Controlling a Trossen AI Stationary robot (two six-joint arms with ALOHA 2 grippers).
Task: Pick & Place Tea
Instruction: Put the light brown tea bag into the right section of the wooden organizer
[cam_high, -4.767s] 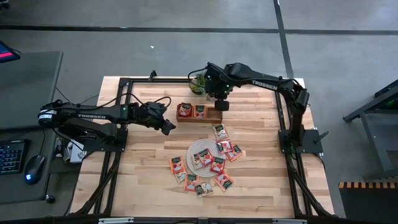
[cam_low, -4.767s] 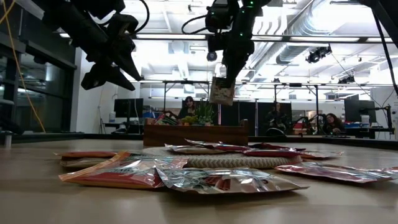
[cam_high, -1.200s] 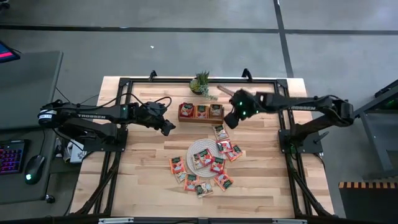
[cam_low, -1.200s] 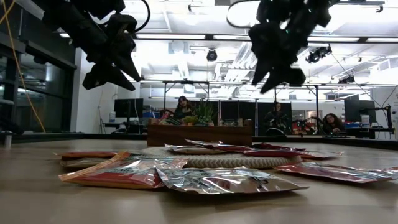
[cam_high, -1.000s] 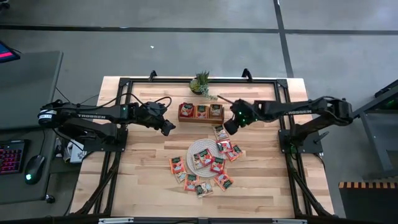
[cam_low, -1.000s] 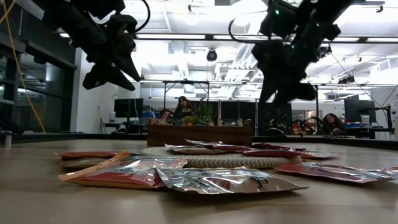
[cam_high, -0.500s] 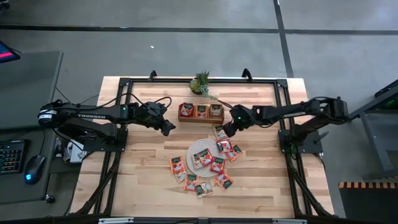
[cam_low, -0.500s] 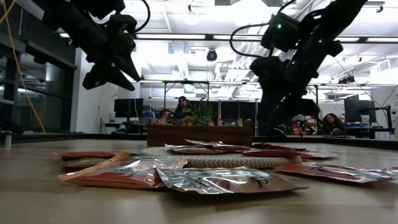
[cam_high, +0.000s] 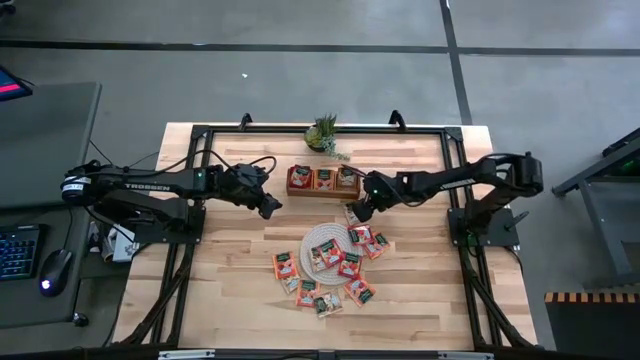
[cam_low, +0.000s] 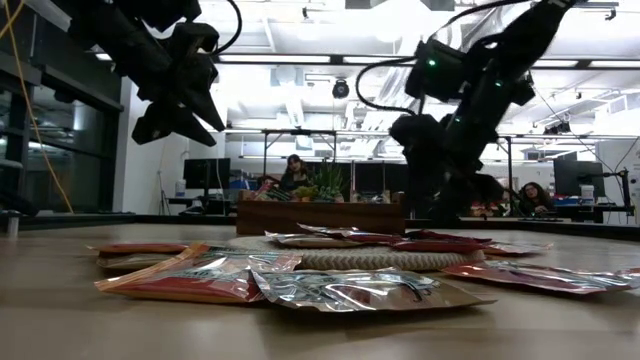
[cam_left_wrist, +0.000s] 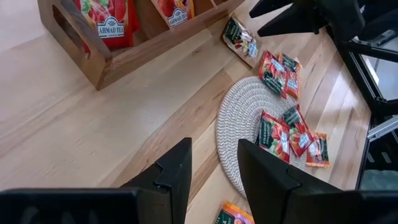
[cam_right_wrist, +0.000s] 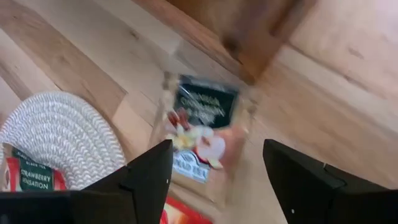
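Right gripper (cam_right_wrist: 217, 177) part open, empty, above a beige tea sachet (cam_right_wrist: 200, 140).

A: Tea sachets (cam_high: 330, 265)?
B: Mostly orange-red, dark green and white marks. The sachet (cam_right_wrist: 198, 140) in the right wrist view is paler beige, dark green panel, white flower and red fruit print.
A: Mat (cam_left_wrist: 242, 134)?
B: Whitish, woven in rings.
A: Tray (cam_high: 322, 191)?
B: Brown wood, 3 sachets inside, white lettering on 1.
A: Table (cam_high: 230, 270)?
B: Light wood planks, darker streaks, black frame.
A: Arms?
B: Dark, white lettering; left gripper (cam_left_wrist: 211, 165) black, right gripper (cam_right_wrist: 214, 171) black.
A: Plant (cam_high: 322, 132)?
B: Green.
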